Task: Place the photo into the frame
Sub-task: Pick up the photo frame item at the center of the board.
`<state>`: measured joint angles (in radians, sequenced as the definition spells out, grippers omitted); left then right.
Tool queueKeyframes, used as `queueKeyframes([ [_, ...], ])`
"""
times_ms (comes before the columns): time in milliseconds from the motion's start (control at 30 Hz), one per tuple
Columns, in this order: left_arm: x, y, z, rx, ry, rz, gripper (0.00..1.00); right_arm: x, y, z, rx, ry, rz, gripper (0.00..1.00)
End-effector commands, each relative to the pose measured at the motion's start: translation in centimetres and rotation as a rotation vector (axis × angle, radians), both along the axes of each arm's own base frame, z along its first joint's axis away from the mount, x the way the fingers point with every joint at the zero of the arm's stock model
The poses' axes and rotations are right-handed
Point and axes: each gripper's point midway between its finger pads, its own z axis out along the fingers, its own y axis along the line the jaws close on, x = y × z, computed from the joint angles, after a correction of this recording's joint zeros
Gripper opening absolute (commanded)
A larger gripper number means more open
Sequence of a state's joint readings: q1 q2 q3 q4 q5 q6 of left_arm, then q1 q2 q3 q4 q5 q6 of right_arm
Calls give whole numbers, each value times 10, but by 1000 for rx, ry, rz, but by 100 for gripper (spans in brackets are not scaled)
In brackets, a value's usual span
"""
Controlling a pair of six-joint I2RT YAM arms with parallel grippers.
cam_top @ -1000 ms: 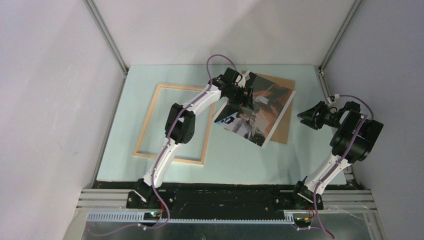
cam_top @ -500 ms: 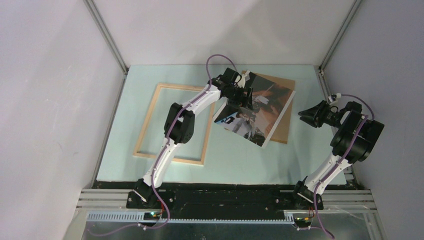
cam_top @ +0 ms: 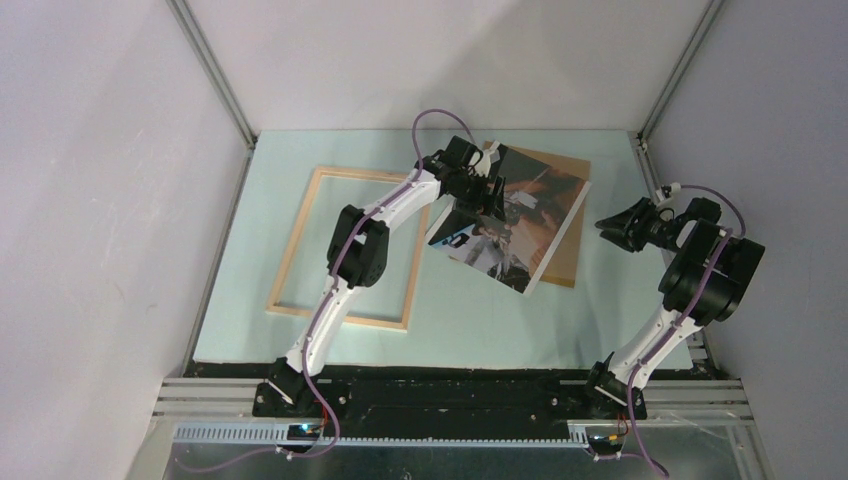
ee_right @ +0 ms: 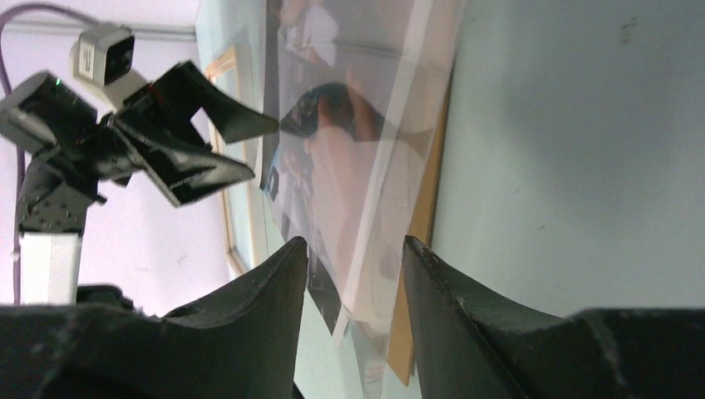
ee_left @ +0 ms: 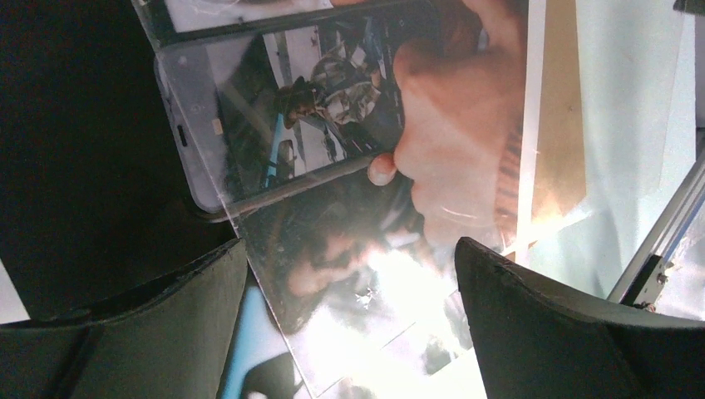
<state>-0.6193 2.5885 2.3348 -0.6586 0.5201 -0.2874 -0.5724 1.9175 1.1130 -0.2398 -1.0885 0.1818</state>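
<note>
The photo (cam_top: 530, 232) lies picture side up on the far half of the worktop (cam_top: 460, 320), right of centre and turned askew so that one corner points toward the near edge. It rests on a brown backing board (cam_top: 572, 255), which shows past the photo's right edge as a wide wedge and past its far edge as a narrower strip. From the right wrist view the photo's white border sits just inside the board's edge. The frame (cam_top: 338, 318), pale wood side up, lies flat to the left of the photo with bare worktop showing inside it; its right rail runs close beside the photo's left corner, with only a thin gap between them. The left arm crosses over that rail, and the left tool (cam_top: 478, 192) hangs over the photo's far-left part with its jaws spread wide and nothing between them; whether the fingertips touch the print I cannot tell. The right tool (cam_top: 608, 230) points left at the board's right edge, near it but apart, with its jaws partly spread and holding nothing. A narrow band of bare worktop lies near of the frame, and a broader one right of the board.
</note>
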Motion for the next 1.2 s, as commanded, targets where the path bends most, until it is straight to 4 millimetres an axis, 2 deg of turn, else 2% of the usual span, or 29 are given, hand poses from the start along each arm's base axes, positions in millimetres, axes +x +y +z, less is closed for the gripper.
queueKeyframes([
  [0,-71,-34,-1,-61,157,-159,96,10,18,-8,54,73,-17,49],
  [267,-74,-37,-5,-61,172,-153,96,16,9,-36,-9,180,-66,50],
  [433,-74,-38,-3,-66,175,-150,96,19,11,-38,-30,212,-54,50],
  [567,-75,-40,1,-72,171,-154,96,17,22,-37,12,236,-2,50],
  [733,-79,-41,4,-82,176,-166,96,8,34,-36,115,252,59,51],
  [900,-82,-41,5,-84,177,-173,96,-1,37,-30,196,246,89,52],
  [1167,-90,-33,2,-61,181,-175,96,-23,35,-36,123,295,146,54],
])
